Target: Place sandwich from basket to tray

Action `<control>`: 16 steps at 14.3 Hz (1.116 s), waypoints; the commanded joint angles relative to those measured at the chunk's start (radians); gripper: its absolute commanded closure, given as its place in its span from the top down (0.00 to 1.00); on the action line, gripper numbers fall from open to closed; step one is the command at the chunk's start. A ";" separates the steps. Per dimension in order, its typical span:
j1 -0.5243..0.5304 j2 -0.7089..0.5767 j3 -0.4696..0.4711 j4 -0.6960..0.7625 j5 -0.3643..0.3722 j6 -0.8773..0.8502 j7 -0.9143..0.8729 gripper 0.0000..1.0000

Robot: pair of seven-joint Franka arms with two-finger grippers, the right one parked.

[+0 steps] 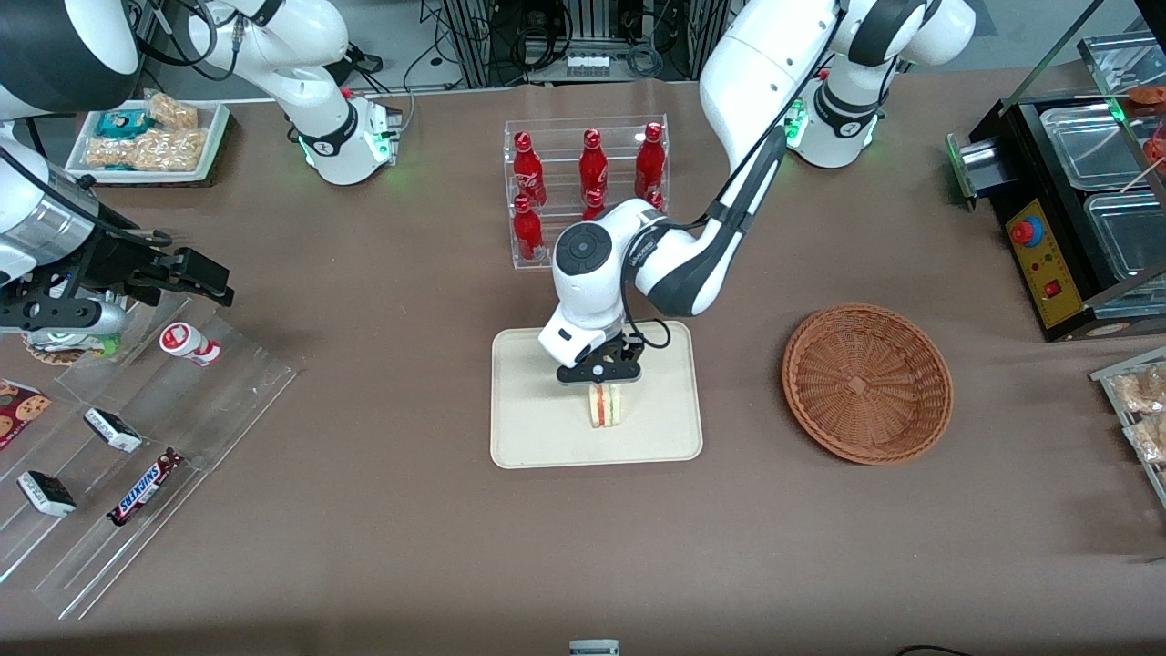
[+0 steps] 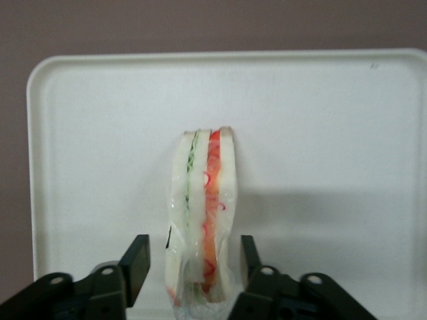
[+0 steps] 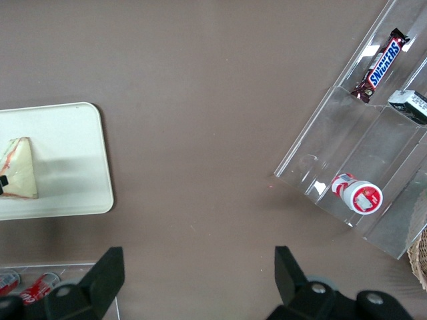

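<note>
Between the two black fingers (image 2: 137, 263) stands the sandwich (image 2: 202, 220) on its edge. The gripper (image 1: 605, 381) is spread apart, not squeezing it. The sandwich sits on the tray (image 1: 537, 437). The basket (image 1: 865, 383) lies nearby on the bench (image 1: 383, 547).

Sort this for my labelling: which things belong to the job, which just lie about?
Job: sandwich, standing on the tray; basket; claw, open astride the sandwich.
Lying about: cola bottles, Snickers bar, snack tray, acrylic rack.
</note>
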 commanded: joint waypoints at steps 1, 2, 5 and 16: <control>-0.005 -0.130 0.079 -0.015 0.000 -0.090 -0.052 1.00; -0.005 -0.182 0.137 -0.019 -0.024 -0.130 -0.075 1.00; -0.005 -0.320 0.340 -0.057 -0.096 -0.274 -0.065 1.00; -0.005 -0.724 0.745 -0.289 -0.124 -0.580 0.604 1.00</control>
